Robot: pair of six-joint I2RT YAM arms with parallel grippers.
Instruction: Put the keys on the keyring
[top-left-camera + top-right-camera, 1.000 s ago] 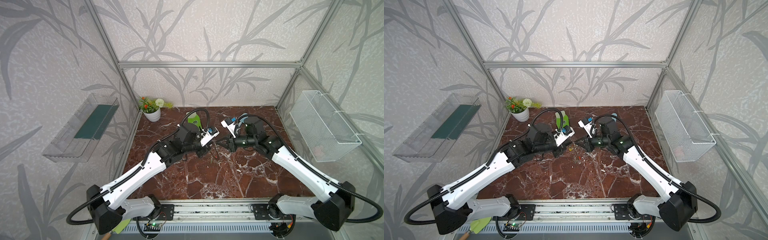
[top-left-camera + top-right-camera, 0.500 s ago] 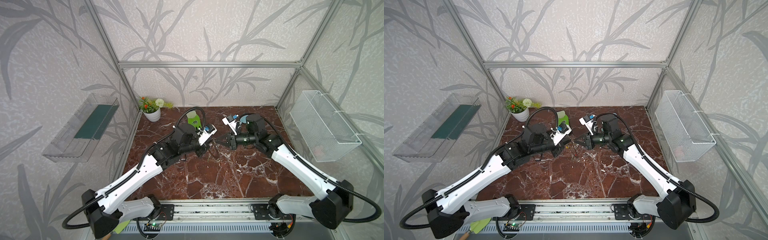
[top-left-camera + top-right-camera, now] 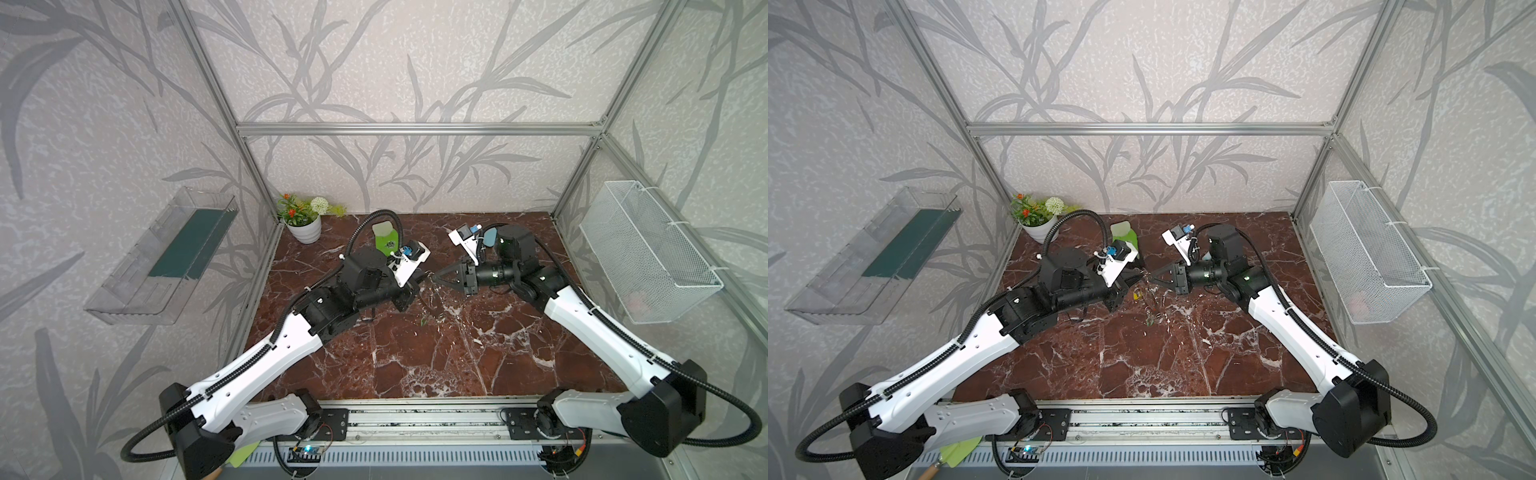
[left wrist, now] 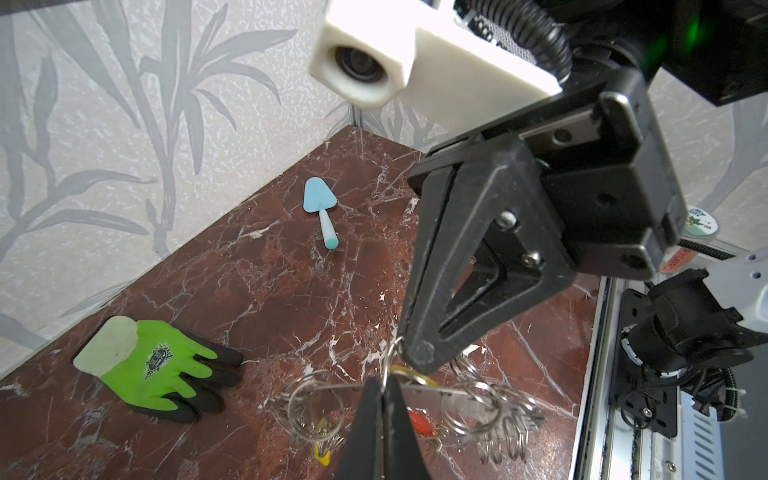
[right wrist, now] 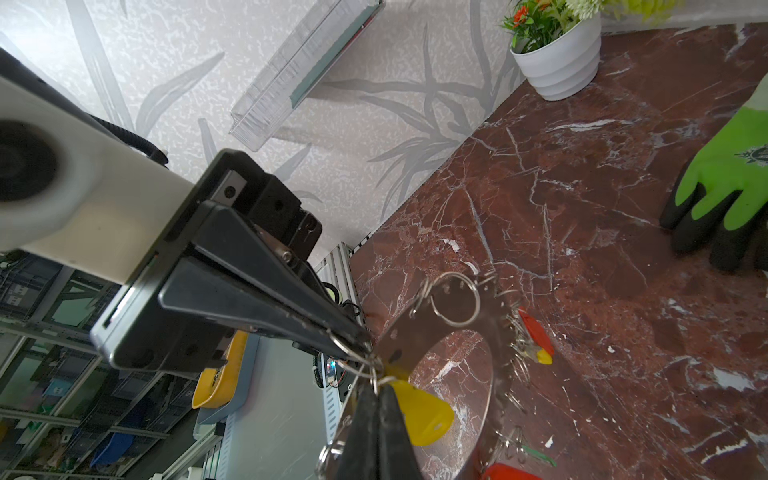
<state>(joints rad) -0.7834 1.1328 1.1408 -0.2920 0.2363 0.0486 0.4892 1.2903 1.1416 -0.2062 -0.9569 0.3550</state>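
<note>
The left gripper (image 4: 384,386) has edged a little nearer the glove (image 3: 384,241), its arm swinging with it. The right gripper (image 3: 436,276) has drifted slightly to the right and toward the back of the table.

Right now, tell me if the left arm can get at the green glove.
Probably reachable: the glove lies near across bare marble, but the left gripper is shut on the keyring, so it must let go first.
</note>
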